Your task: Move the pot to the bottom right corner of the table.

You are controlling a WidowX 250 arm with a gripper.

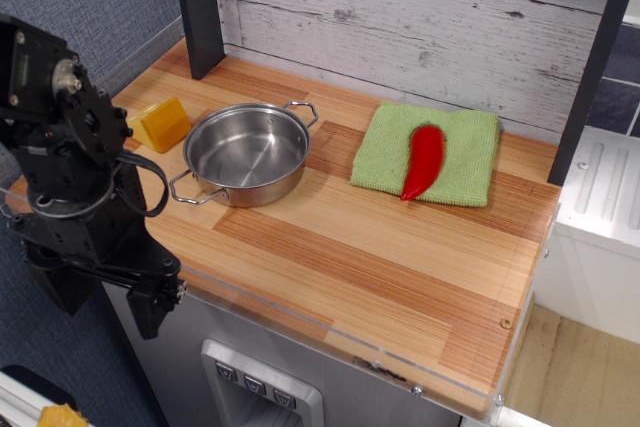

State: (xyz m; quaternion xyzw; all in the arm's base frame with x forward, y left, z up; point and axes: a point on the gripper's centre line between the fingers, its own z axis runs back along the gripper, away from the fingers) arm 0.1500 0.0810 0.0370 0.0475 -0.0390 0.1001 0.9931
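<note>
a shallow round steel pot (246,152) sits empty and upright on the left part of the striped wooden tabletop (400,277), its two wire handles on a line from near left to far right. just beside it on the far left lies a yellow wedge (163,124); to its right, a green cloth (455,152) carries a red pepper (424,160). the black arm hangs off the tabletop's left edge, its gripper (150,312) low by the cabinet front, apart from the pot and grasping nothing; whether its jaws are parted cannot be told. the near right corner looks free. likely best: grip the rim or a handle, lift a little, and carry the pot in front of the cloth.
</note>
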